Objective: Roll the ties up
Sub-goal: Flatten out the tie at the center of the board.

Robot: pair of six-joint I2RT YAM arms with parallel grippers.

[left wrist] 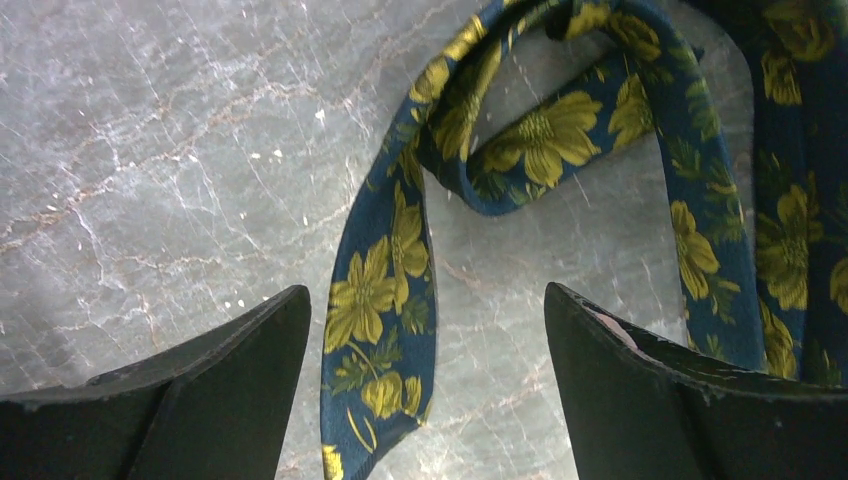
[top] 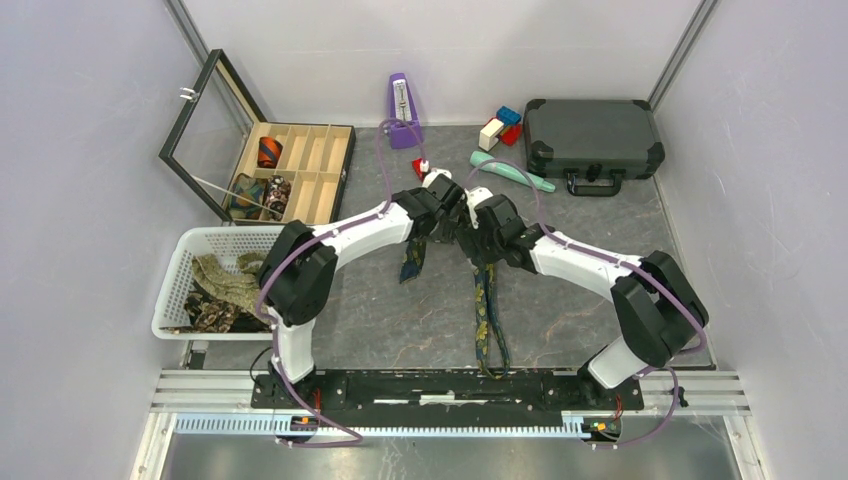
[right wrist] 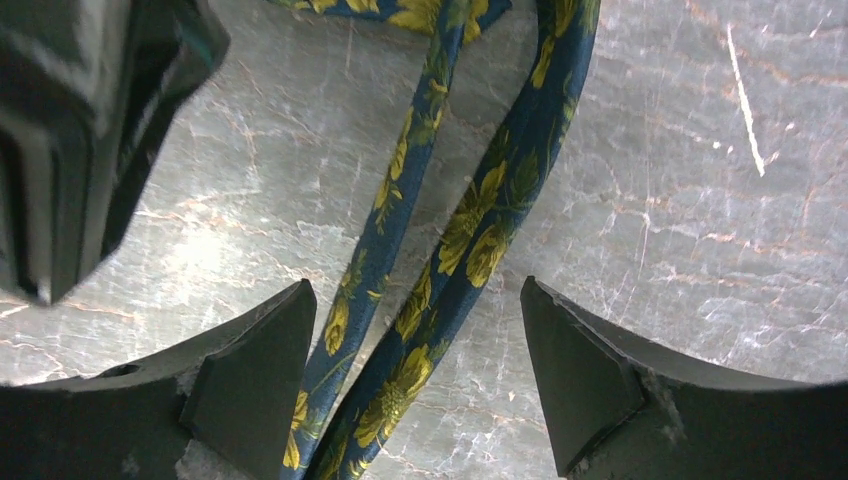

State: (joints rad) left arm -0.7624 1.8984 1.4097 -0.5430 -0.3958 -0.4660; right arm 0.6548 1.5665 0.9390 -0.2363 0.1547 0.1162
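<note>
**State.** The tie (top: 485, 320) is lying on the table (top: 380, 320) at mid-scene. It is running as a doubled strip from between the two arms toward the near edge, and a short end is trailing off to the left. The left gripper (left wrist: 425, 300) is standing spread over one strand. Its fingers (left wrist: 230, 380) are flanking the cloth without clamping it. The right gripper (right wrist: 415, 290) is also spread, with two strands passing between its fingers. Neither gripper is pinching anything.

**Hazards.**

1. **Double pick-up.** Two strands are sitting inside the right gripper's span. Closing here is likely to catch both layers, giving a thick, loose start to the roll.
2. **Twist.** In the left wrist view the tie is curling into a loop just beyond the fingers. Rolling across that twist is likely to produce a lopsided coil that springs apart.
3. **Collision.** The grippers are working very near each other, and the left one is showing at the upper left of the right wrist view. A turn of either wrist is risking contact.
4. **Slip.** The cloth is looking thin and smooth. A pinch taken at its edge is likely to let go under tension.
5. **Tail drag.** The long end is reaching the near table edge. Pulling may snag it there or drag the roll askew.
</note>
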